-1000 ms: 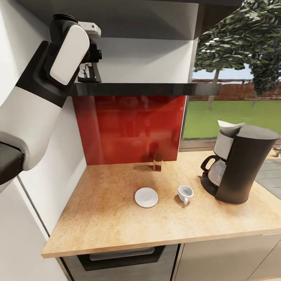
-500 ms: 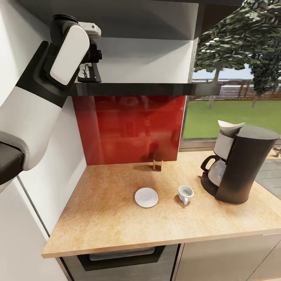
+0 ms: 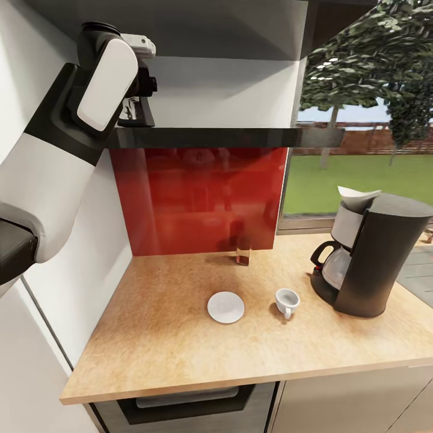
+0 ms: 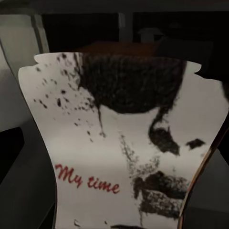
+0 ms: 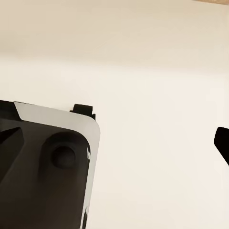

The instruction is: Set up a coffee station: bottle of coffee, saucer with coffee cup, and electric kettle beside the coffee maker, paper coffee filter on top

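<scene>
One arm, the left, reaches onto the shelf [image 3: 240, 137] above the bench [image 3: 180, 337], its hand [image 3: 135, 108] right against the upright coffee bottle [image 4: 124, 143], grip unclear, far up-left of the coffee maker [image 3: 379, 258].

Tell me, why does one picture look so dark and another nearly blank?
Left wrist view: the camera sits close against a label reading "My time", dim and soft-edged. Right wrist view: a bright pale surface washes it out. Head view: evenly lit, with reflections on the red backsplash.
</scene>
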Tool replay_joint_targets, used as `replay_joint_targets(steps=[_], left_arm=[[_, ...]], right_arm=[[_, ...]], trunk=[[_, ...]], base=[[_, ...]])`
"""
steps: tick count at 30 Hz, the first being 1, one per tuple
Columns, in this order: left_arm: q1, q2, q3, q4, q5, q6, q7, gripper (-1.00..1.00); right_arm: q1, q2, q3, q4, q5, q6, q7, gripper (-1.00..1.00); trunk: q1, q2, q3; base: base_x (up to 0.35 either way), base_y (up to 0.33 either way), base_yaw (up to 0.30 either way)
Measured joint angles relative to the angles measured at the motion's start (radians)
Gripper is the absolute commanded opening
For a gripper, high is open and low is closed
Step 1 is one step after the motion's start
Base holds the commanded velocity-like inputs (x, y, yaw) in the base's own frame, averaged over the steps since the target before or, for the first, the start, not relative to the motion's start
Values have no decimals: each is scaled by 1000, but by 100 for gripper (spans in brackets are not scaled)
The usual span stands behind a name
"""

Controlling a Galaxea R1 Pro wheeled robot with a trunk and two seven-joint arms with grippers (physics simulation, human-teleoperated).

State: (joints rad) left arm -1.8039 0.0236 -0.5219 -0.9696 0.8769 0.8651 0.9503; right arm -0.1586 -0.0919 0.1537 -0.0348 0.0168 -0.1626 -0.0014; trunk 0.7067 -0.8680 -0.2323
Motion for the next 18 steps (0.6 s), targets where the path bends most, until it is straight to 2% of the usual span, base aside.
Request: replay_joint_targets(steps=[18], left_arm=[[0, 1, 1, -8, 1, -3, 2, -100]], right_arm=[[0, 0, 0, 0, 0, 0, 0, 100]], trunk=[[0, 0, 0]], base=[[1, 0, 0]])
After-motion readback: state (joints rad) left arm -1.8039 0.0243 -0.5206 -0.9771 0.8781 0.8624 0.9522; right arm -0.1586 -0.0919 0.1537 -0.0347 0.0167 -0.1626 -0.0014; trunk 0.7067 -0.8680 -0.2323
